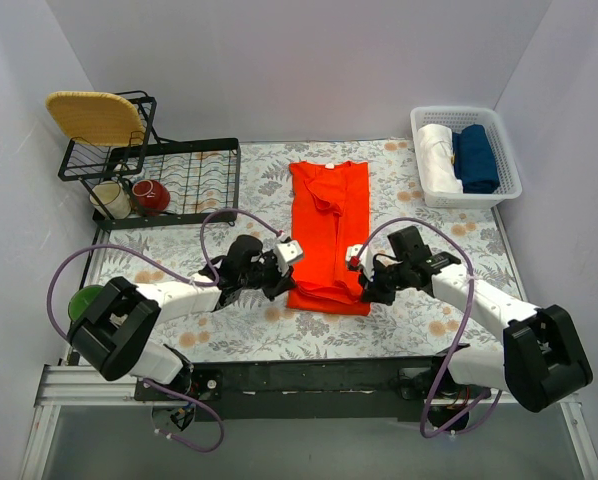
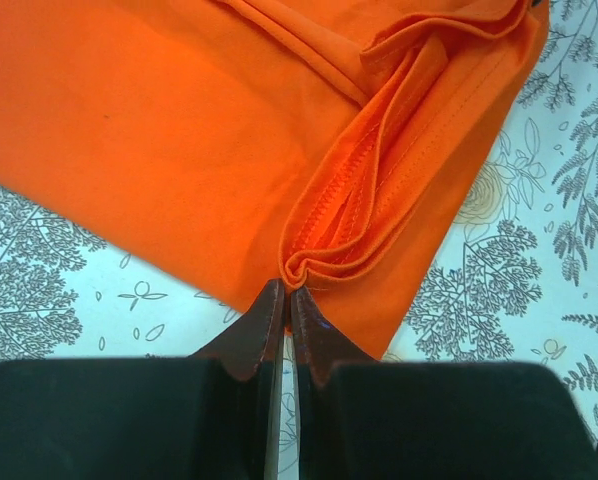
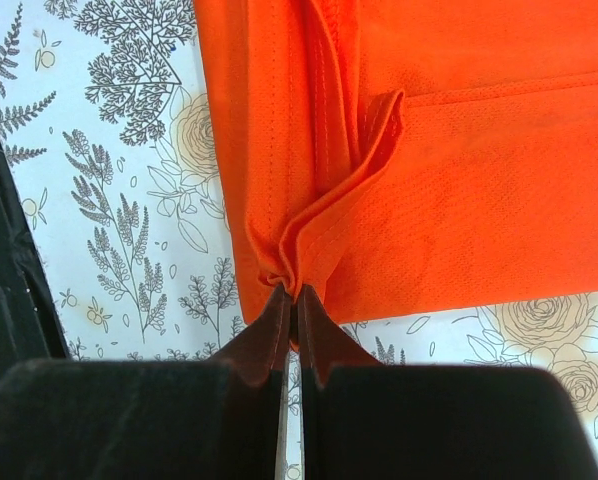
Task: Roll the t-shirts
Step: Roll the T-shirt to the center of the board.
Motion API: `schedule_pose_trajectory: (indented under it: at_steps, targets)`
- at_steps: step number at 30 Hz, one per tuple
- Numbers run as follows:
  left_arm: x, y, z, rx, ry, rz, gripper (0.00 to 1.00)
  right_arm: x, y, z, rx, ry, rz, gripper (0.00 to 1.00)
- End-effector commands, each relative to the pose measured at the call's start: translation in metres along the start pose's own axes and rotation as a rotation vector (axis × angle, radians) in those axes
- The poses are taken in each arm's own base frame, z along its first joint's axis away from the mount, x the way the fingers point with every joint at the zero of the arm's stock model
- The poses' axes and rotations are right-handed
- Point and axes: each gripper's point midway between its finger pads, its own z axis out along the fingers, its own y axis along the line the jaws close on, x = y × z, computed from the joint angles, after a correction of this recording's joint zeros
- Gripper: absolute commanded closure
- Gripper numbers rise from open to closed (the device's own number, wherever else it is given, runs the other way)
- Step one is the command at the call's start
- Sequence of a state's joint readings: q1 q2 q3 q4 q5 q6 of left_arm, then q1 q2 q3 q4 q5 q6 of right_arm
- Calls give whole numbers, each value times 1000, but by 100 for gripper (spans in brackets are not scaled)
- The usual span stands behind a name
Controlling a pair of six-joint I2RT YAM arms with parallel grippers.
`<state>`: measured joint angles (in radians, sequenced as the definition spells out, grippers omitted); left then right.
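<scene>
The left claw (image 2: 284,291) is pinched tight on a bunched fold at the near left corner of a bright orange-red fabric t-shirt (image 1: 329,225). Its two dark fingers meet with the cloth gathered between their tips. The right claw (image 3: 291,293) is closed in the same way on a puckered fold at the near right corner.

The t-shirt lies in the middle of the table, folded into a long narrow strip. It runs from the two claws at its near end to the collar at its far end, and a few loose creases show near the collar.

The table surface is a white cloth printed with grey ferns and pale peach flowers (image 1: 279,335), and it lies flat around the shirt. Plain pale walls (image 1: 299,60) close the space on the left, far and right sides.

At the far left stands a black wire dish rack (image 1: 194,175), with a yellow woven plate (image 1: 94,115) resting on its upper tier. A cream mug (image 1: 109,198) and a red bowl (image 1: 151,195) sit side by side at its near left end.

At the far right is a white plastic basket (image 1: 454,111). It holds a rolled white cloth (image 1: 439,155) on the left and a rolled dark blue cloth (image 1: 476,158) just beside it.

A green round object (image 1: 82,298) shows at the near left edge, partly hidden by the left arm.
</scene>
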<state>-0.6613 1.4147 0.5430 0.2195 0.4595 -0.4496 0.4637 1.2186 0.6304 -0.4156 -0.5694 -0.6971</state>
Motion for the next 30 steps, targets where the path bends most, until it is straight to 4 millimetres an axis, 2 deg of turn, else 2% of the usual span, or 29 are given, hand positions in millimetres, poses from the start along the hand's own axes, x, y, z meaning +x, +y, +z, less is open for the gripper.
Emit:
schedule_pose_trajectory:
  at_steps: [1,6,12,22,28,29,30]
  targets:
    - [-23,14,1,-52,-55,15,100,-20,-19,-3,47,-39,-50,99]
    - [-23,16,-1,-62,-47,-3,100,-30,-29,-2,70,-59,-55,99]
    - [-33,21,-2,-81,-68,-17,100,-45,-39,-3,78,-83,-51,99]
    - [-29,30,-2,-125,-59,-30,100,-30,-49,5,93,-29,-42,99]
    - [-21,33,-2,-150,-39,-62,100,-37,-57,8,106,-51,-37,99]
    - [-20,34,-2,-154,-36,-66,99,-39,-60,7,113,-54,-37,98]
    - [-19,37,-3,-172,-32,-73,92,-42,-62,7,119,-55,-41,95]
